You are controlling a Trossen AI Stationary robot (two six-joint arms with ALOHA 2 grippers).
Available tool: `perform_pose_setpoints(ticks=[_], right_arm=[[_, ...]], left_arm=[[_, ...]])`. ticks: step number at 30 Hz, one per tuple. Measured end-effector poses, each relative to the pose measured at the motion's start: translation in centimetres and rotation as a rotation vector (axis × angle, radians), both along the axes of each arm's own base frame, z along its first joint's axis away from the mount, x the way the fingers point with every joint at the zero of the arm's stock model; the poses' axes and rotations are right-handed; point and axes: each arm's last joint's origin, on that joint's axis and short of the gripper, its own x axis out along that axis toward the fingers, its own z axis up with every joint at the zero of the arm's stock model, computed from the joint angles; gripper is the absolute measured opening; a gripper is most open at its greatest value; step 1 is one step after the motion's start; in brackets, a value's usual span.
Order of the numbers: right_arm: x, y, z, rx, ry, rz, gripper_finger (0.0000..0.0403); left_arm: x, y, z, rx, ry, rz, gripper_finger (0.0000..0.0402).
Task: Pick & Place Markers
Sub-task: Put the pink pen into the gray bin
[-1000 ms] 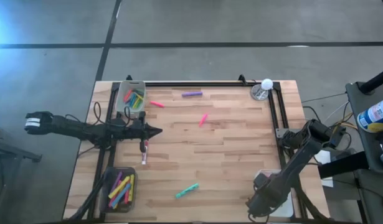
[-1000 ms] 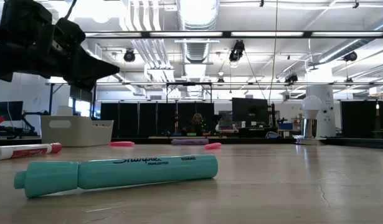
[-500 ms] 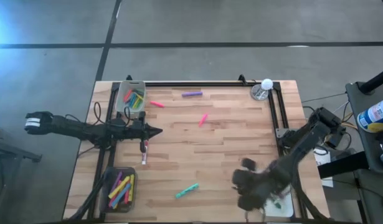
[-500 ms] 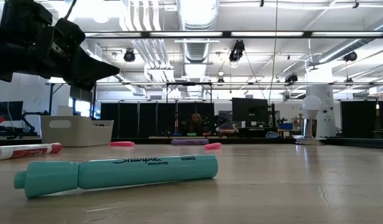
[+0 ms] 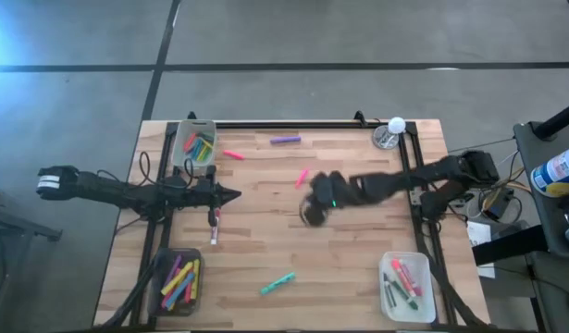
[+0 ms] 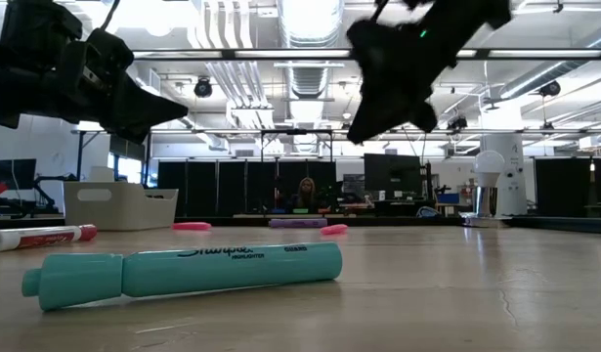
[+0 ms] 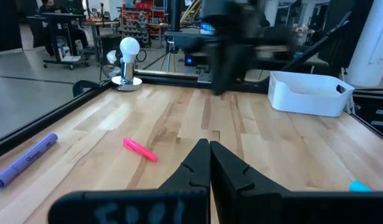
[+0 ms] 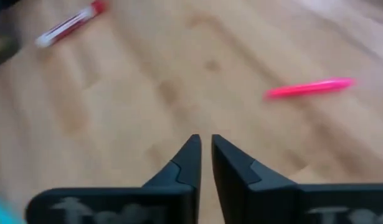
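With both fingertip pairs nearly touching and nothing between them, no marker held by either gripper. Right gripper (image 5: 314, 211) closed and empty, extended over the middle of the table (image 5: 358, 268), above bare wood just beside a pink marker (image 5: 302, 178); same pink marker (image 8: 308, 88) ahead of the fingers in the right wrist view, with a white-bodied red-capped marker (image 8: 68, 25) farther off. Left gripper (image 5: 232, 195) closed and empty, held above the left part of the table, close to that white-bodied marker (image 5: 213, 227). Loose on the wood: a second pink marker (image 5: 233, 154) near the back-left bin (image 5: 181, 139), a purple marker (image 5: 285, 140) toward the back edge, a teal marker (image 5: 278, 283) toward the front, lying nearest in the low view (image 6: 183, 273). Other markers sorted in three bins: back-left, front-left bin (image 5: 157, 282) and front-right bin (image 5: 428, 279). White bulb-shaped object (image 5: 396, 125) on a round base at the back-right corner.
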Motion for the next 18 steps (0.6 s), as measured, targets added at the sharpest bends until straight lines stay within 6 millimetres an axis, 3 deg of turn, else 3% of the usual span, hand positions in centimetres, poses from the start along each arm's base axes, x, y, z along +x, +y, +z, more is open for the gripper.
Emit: perform_pose_setpoints(ticks=[8,14,18], right_arm=[[0.6,-8.1,-0.4,0.125,0.086,-0.338,0.0105],[1.9,-11.1,0.1,0.21,0.151,-0.503,0.0149],[3.5,-12.1,-0.8,0.247,0.209,-0.525,0.0161]], left_arm=[[0.0,0.0,-0.1,-0.013,0.007,0.0,0.0003],[0.1,0.0,-0.2,-0.013,0.016,0.001,0.0003],[0.1,0.0,-0.2,-0.015,0.017,0.001,0.0003]])
